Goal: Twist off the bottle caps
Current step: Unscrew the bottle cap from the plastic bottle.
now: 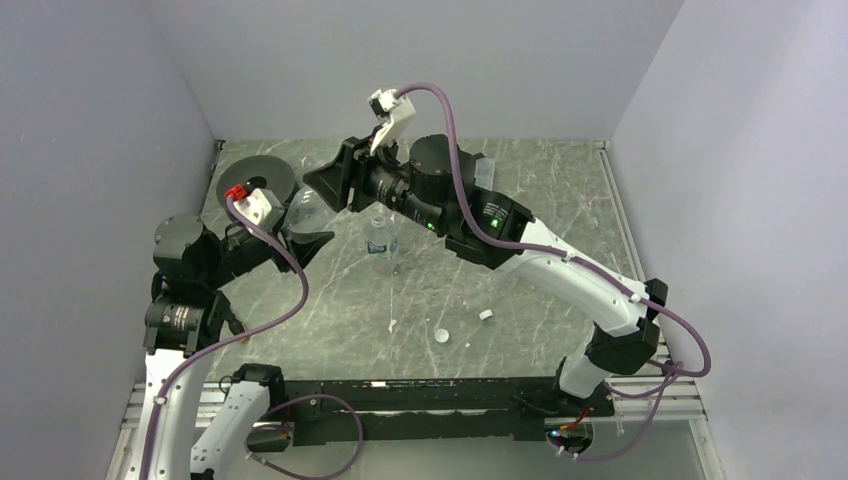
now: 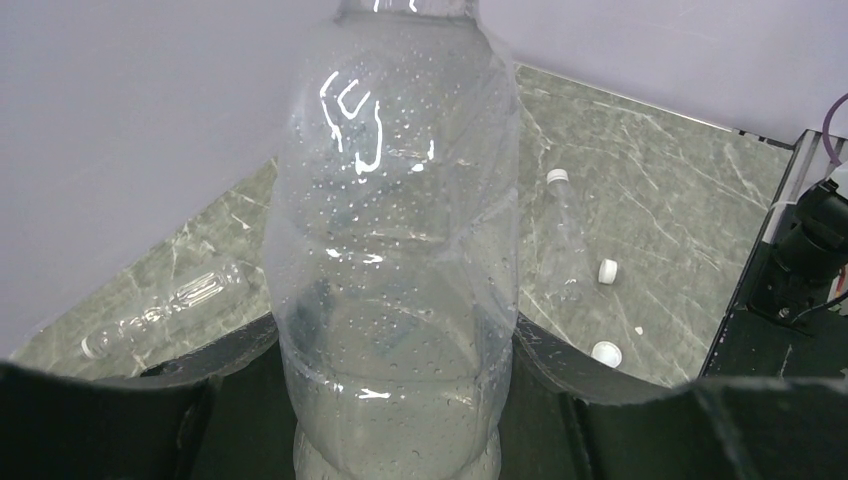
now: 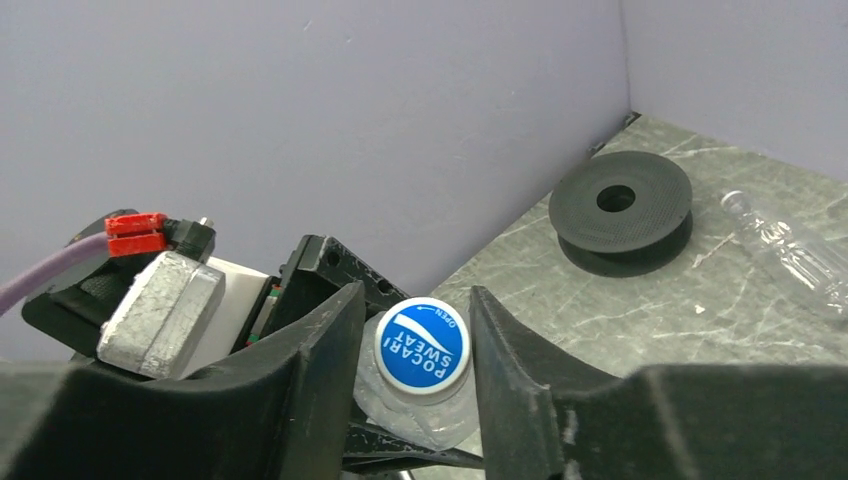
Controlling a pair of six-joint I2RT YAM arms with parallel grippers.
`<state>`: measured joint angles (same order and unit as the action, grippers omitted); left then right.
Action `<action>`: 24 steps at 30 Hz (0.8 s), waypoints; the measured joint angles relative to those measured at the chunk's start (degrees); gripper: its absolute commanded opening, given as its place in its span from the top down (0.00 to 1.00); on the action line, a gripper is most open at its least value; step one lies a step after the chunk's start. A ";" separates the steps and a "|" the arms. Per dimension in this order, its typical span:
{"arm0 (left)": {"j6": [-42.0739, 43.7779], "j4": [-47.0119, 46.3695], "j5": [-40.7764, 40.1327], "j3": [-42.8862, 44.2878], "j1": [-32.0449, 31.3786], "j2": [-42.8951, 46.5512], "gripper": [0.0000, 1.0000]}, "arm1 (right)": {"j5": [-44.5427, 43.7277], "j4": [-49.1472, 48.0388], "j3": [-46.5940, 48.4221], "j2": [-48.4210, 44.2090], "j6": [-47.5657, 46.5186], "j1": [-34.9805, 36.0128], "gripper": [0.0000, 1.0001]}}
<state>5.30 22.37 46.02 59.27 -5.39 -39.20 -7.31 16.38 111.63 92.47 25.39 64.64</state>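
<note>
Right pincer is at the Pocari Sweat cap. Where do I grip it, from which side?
Grip the Pocari Sweat cap by its round side wall, one finger each side, coming end-on along the axis of the bottle. Its blue top faces the right pincer squarely, and the left pincer holds the bottle.

Left claw [image 2: 395, 400] clamped, right claw [image 3: 415, 300] facing it

upright bottle [image 1: 381, 236] centre | loose caps [image 1: 441, 336] before it | spool [image 1: 275, 172] back-left
</note>
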 measured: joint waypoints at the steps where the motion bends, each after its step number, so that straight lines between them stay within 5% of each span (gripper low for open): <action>1: 0.00 0.00 -0.20 0.00 0.00 -0.02 1.00 | 0.17 0.02 0.37 0.13 0.17 0.00 0.64; 7: -0.15 -0.37 -0.90 0.00 0.07 -0.07 1.00 | 0.55 0.72 2.29 1.40 0.28 -0.07 0.88; 17: -3.02 -0.48 3.87 0.68 0.35 -0.50 1.00 | 11.04 -0.13 2.40 0.57 -6.43 -1.57 0.94; 24: -7.61 -2.62 18.62 2.67 -0.09 -0.81 1.00 | 27.87 -5.22 -4.94 -6.93 -12.61 -2.51 0.96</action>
<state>-2.31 19.75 64.64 61.93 -5.48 -40.01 20.56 11.16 106.69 85.54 12.78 62.13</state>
